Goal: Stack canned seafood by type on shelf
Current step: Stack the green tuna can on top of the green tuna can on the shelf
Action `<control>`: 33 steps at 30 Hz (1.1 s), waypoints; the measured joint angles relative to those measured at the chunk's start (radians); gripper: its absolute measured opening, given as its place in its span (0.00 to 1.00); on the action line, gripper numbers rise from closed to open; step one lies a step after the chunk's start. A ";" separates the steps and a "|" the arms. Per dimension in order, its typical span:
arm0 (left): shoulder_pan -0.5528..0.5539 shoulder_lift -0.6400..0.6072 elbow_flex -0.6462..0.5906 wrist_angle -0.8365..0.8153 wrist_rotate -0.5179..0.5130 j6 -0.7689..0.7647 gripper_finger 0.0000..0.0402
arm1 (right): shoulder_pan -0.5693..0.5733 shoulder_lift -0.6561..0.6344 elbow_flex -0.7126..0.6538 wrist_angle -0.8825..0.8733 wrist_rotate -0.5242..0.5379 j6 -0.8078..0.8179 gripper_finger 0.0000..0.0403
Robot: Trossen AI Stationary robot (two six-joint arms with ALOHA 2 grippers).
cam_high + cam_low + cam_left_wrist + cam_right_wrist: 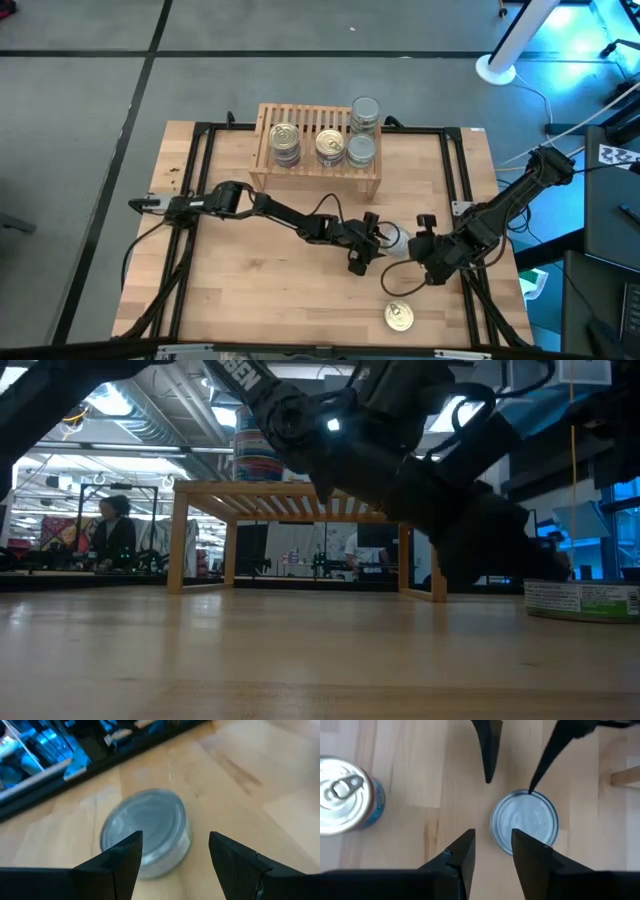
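Note:
A silver-lidded tin (396, 240) stands on its base on the table, in front of the shelf (318, 165) and between my two grippers. My left gripper (366, 247) is open at the tin's left. In the left wrist view the tin (150, 830) sits just beyond the open left gripper (175, 851), partly behind one finger. My right gripper (418, 246) is open above the tin's right side, and the tin (526, 821) shows past the right gripper (493, 844). The shelf's slatted top carries two gold-lidded stacks (285, 140) (331, 147) and two silver-lidded stacks (365, 112) (360, 150). My left gripper has one fingertip (536, 780) at the far rim (529, 795) of the silver-lidded tin, coming in low from the table's left. I cannot tell whether it touches. The tin stands flat on the table.
A pull-tab tin (399, 317) stands alone near the table's near edge, right of centre; it also shows as a tin (345, 795) in the right wrist view. A black frame (200, 150) borders the tabletop. People sit in the room behind.

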 joint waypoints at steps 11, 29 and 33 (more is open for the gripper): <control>0.020 -0.002 0.001 0.008 0.002 0.004 0.56 | 0.000 0.000 -0.014 0.009 0.033 0.001 0.56; 0.018 -0.002 0.001 0.005 0.002 -0.003 0.56 | 0.000 0.000 -0.256 0.215 0.008 -0.291 0.58; 0.018 -0.002 0.001 0.005 0.002 -0.003 0.56 | 0.000 0.000 -0.285 0.247 0.019 -0.292 0.53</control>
